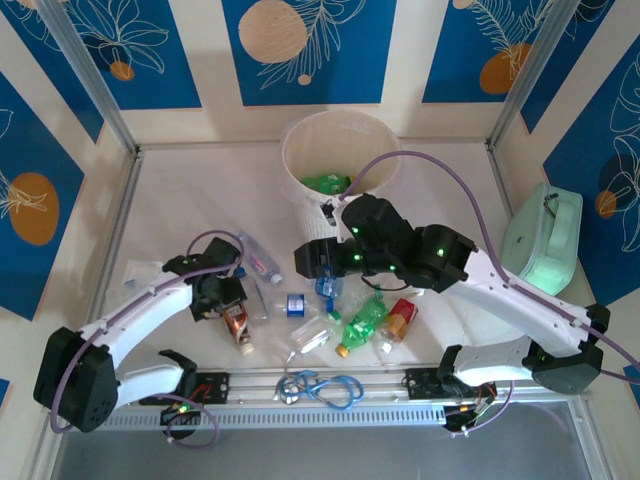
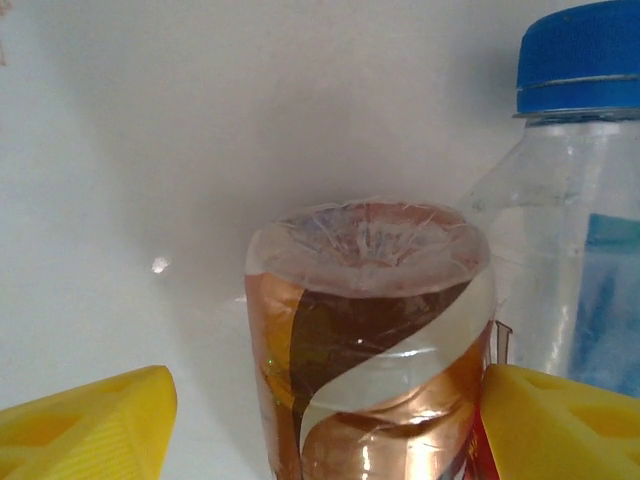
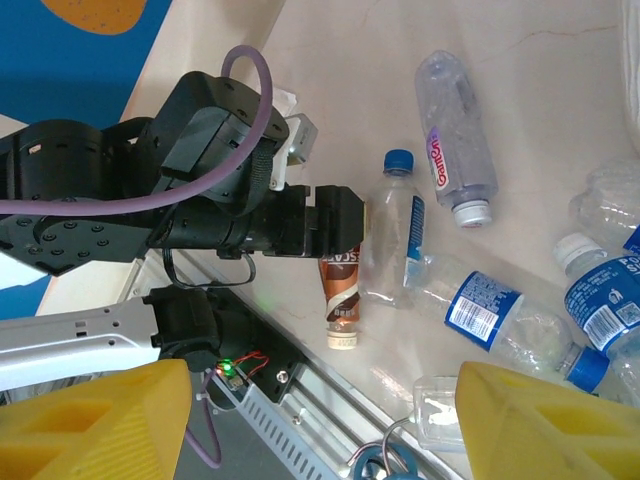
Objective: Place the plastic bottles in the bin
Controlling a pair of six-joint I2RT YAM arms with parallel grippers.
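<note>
Plastic bottles (image 1: 362, 322) lie scattered just past the near rail, most on their sides, so each needs lifting singly. The left gripper (image 2: 330, 420) straddles a brown bottle (image 2: 368, 330) lying flat. Its fingers are spread, one pad (image 2: 545, 425) touching the label and the other apart, placed to close, I'd judge. A blue-capped clear bottle (image 2: 575, 240) crowds it just beside. The right gripper (image 3: 320, 400) hangs over the pile, fingers wide and empty. Farthest back stands the bin (image 1: 300, 140), a green bottle (image 1: 325, 183) inside.
</note>
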